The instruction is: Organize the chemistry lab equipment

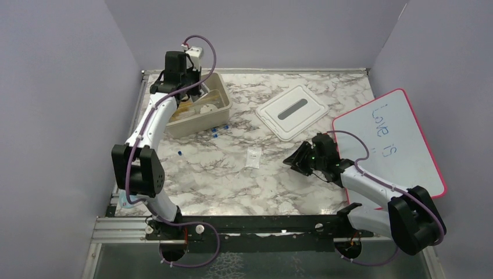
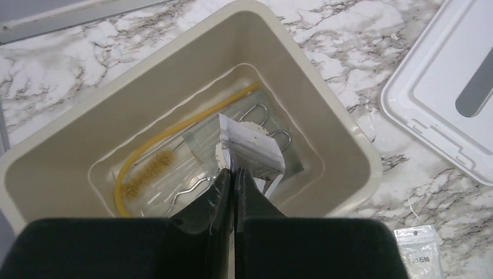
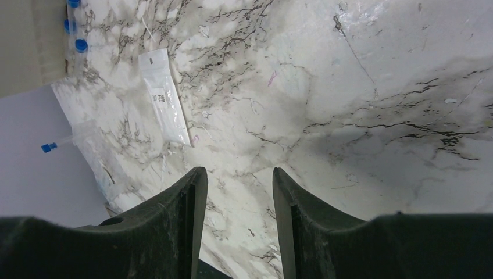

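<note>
Left wrist view: the left gripper's [image 2: 234, 173] jaws are together, pinching a white packet [image 2: 253, 148] inside the beige bin [image 2: 343, 139], mid-frame. Next, I think it should let go. The right gripper's [image 3: 235, 174] jaws are apart, holding nothing.

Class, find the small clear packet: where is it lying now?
In the top view the small clear packet lies on the marble table near the centre, between the beige bin and the right gripper.
</note>
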You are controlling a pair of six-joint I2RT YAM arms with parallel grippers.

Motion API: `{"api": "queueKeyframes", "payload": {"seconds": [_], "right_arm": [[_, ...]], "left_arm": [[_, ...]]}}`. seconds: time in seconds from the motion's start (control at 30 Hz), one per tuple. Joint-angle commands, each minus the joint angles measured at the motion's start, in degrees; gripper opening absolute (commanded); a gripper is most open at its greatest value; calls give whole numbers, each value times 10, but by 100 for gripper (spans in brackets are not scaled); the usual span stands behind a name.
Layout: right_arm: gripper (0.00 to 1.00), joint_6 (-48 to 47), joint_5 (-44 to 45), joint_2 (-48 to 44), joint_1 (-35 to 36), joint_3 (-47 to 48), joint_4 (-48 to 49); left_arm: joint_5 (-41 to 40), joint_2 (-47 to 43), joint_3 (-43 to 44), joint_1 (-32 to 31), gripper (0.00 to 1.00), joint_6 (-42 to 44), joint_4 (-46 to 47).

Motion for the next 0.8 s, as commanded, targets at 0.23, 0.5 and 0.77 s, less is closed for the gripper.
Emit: {"api": "queueKeyframes", "payload": {"seconds": [0.23, 0.5, 0.77], "right_arm": [[49, -7, -5, 0, -1, 18, -8], [49, -7, -4, -6, -1, 19, -14], [49, -8, -3, -1, -1, 25, -15]], "left_arm": [[158, 162, 75, 18, 3, 45, 9], [118, 168, 94, 17, 30, 51, 9], [114, 98, 83, 8, 48, 19, -1]]}}
